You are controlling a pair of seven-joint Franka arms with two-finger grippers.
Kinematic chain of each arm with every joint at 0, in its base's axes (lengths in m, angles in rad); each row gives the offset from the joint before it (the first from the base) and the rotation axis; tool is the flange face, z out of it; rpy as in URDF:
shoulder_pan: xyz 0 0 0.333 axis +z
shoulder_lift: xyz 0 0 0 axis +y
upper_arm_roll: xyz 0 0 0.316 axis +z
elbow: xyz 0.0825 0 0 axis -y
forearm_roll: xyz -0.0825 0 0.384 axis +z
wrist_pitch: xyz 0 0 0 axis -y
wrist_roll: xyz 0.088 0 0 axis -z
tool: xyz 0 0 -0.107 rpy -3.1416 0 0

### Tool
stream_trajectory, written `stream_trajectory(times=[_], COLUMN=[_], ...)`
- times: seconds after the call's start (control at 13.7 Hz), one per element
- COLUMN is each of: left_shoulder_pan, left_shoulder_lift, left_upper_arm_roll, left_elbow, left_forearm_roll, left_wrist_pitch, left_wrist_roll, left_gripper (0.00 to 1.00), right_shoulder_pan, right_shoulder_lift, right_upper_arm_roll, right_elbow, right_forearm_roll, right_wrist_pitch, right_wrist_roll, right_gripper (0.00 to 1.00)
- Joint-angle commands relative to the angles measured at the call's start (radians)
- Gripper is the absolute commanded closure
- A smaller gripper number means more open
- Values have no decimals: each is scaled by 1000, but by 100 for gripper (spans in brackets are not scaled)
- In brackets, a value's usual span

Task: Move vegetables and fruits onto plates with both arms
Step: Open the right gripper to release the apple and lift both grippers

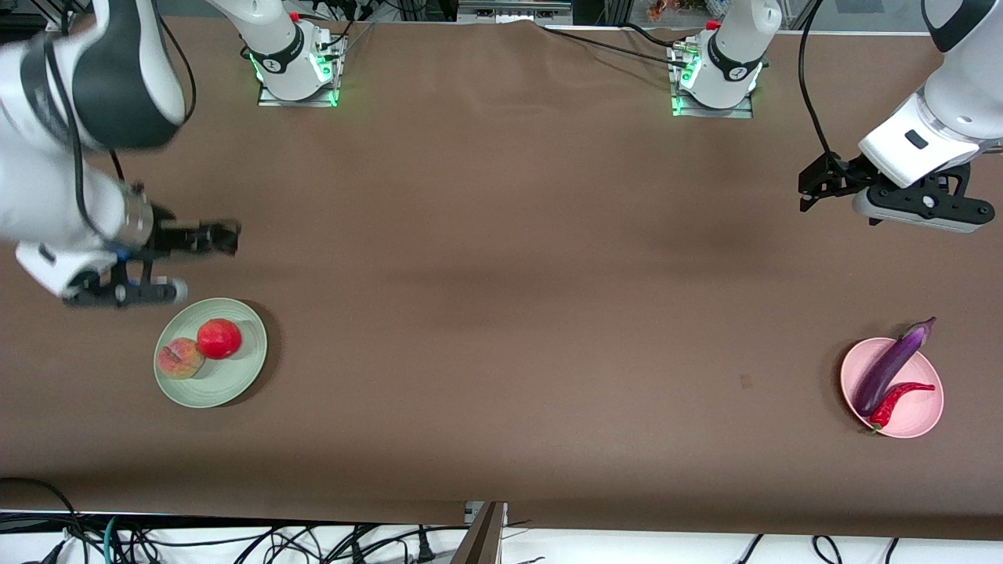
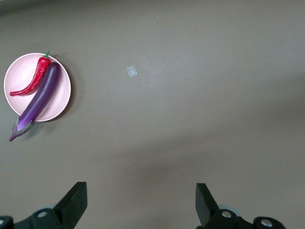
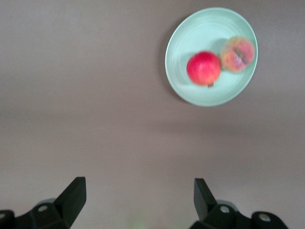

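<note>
The pale green plate (image 1: 229, 384) lies toward the right arm's end of the table and holds the peach (image 1: 180, 358) and the round red fruit (image 1: 219, 338) side by side. The pink plate (image 1: 921, 415) lies toward the left arm's end and holds the purple eggplant (image 1: 893, 364), its stem end over the rim, with the red chili pepper (image 1: 901, 398) beside it. My right gripper (image 1: 225, 236) is open and empty, up over bare table beside the green plate (image 3: 190, 38). My left gripper (image 1: 811, 186) is open and empty, high over bare table, apart from the pink plate (image 2: 19, 71).
The brown table cover (image 1: 501, 298) spans the view between the two plates. A small pale patch (image 2: 132, 71) lies on it beside the pink plate. The arm bases (image 1: 298, 70) stand along the table edge farthest from the front camera. Cables hang below the nearest edge.
</note>
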Motion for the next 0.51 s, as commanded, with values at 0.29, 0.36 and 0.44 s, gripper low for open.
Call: stream_trajectory(times=[0.29, 0.36, 0.44], left_shoulder_pan=[-12, -10, -9], left_shoulder_lift=[-2, 0, 1], left_upper_arm_roll=[5, 5, 7], left_elbow=[14, 16, 16], left_forearm_roll=[-7, -6, -6], left_wrist_pitch=[-2, 0, 1], left_wrist_roll=[26, 26, 26], left_gripper=[0, 0, 0], right_shoulder_pan=[-85, -92, -110], right_shoulder_lift=[-213, -217, -227], right_upper_arm_roll=[46, 46, 45], right_elbow=[-166, -167, -175], right_forearm_roll=[-9, -6, -3], right_wrist_pitch=[103, 103, 97], right_wrist_roll=[-4, -3, -6], right_gripper=[0, 0, 0])
